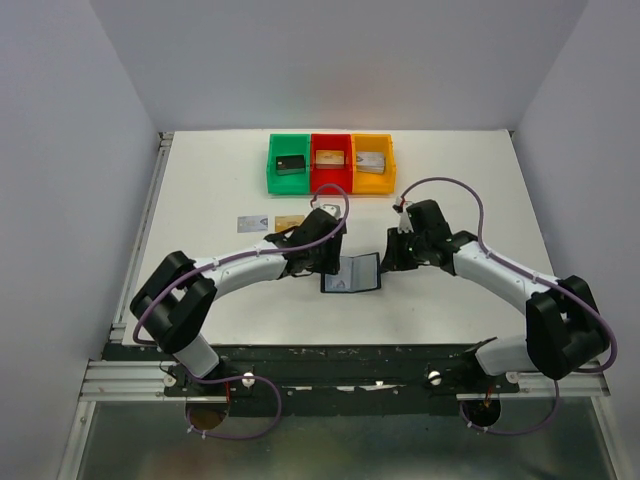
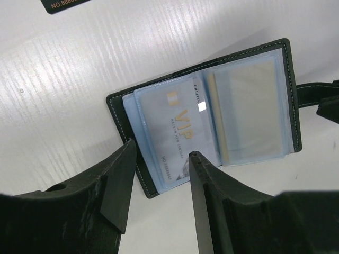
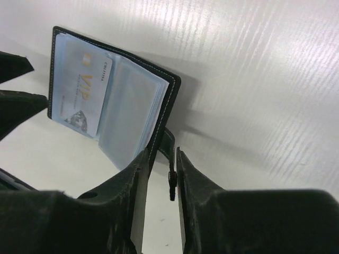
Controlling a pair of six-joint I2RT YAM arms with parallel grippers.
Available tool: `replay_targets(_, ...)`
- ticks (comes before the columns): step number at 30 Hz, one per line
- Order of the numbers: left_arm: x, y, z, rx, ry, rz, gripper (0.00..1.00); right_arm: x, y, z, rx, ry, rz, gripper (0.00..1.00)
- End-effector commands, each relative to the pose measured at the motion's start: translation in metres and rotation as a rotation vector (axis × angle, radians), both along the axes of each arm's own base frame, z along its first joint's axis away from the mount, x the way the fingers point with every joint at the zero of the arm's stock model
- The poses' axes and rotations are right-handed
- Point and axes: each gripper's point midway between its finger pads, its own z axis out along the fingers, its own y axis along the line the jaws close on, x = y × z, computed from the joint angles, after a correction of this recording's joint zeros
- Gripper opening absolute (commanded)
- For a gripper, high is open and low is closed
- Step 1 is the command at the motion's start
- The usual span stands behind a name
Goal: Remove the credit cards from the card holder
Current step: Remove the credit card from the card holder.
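The card holder [image 1: 350, 273] lies open at the table's middle, a black wallet with blue-grey sleeves. A pale card with gold "VIP" lettering [image 2: 177, 132] sits in its left sleeve; it also shows in the right wrist view [image 3: 82, 98]. My left gripper [image 2: 162, 149] is open, its fingertips [image 2: 131, 145] on either side of that card's near edge. My right gripper [image 3: 161, 152] is nearly closed on the wallet's right cover edge and strap [image 3: 168, 145]. A silver-grey card [image 1: 252, 223] and a tan-gold card [image 1: 288, 221] lie on the table to the left. A black card [image 2: 63, 4] lies just beyond the left gripper.
Green [image 1: 289, 163], red [image 1: 331, 162] and yellow [image 1: 372, 160] bins stand in a row at the back, each holding bank cards. Both arms meet at the wallet. White walls enclose the table on three sides.
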Motion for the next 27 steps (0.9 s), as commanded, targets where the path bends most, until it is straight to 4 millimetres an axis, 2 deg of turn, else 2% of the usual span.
replay_targets(1,0.0,0.013,0.009,0.014,-0.023,0.044,0.57,0.009,-0.013,0.007,-0.067,-0.009,-0.047,0.38)
replay_targets(4,0.0,0.016,0.022,-0.003,-0.052,0.055,0.58,0.01,-0.025,0.015,-0.125,-0.013,-0.086,0.43)
replay_targets(8,0.0,0.016,0.044,-0.083,-0.099,0.046,0.58,0.015,-0.034,0.047,-0.136,-0.098,-0.135,0.45)
replay_targets(10,0.001,0.006,0.054,-0.174,-0.112,0.006,0.57,0.016,-0.021,0.06,-0.052,-0.143,-0.102,0.45)
replay_targets(13,-0.002,-0.016,0.066,-0.324,-0.09,-0.084,0.51,0.009,0.02,0.072,0.178,-0.171,0.028,0.45)
replay_targets(14,0.0,-0.022,0.07,-0.358,-0.097,-0.099,0.46,0.005,0.033,0.072,0.25,-0.152,0.058,0.44)
replay_targets(16,0.002,-0.026,0.067,-0.384,-0.077,-0.104,0.26,-0.001,0.052,0.069,0.356,-0.085,0.101,0.36)
replay_targets(18,0.006,-0.027,0.062,-0.387,-0.059,-0.099,0.05,-0.005,0.065,0.061,0.417,-0.007,0.132,0.3)
replay_targets(19,0.008,-0.025,0.057,-0.369,-0.049,-0.084,0.0,-0.005,0.068,0.054,0.439,0.019,0.12,0.28)
replay_targets(23,0.013,-0.018,0.036,-0.323,-0.019,-0.049,0.0,-0.004,0.077,0.036,0.488,0.06,0.112,0.27)
replay_targets(27,0.013,-0.018,0.016,-0.311,0.016,-0.033,0.0,-0.005,0.084,0.021,0.509,0.105,0.113,0.33)
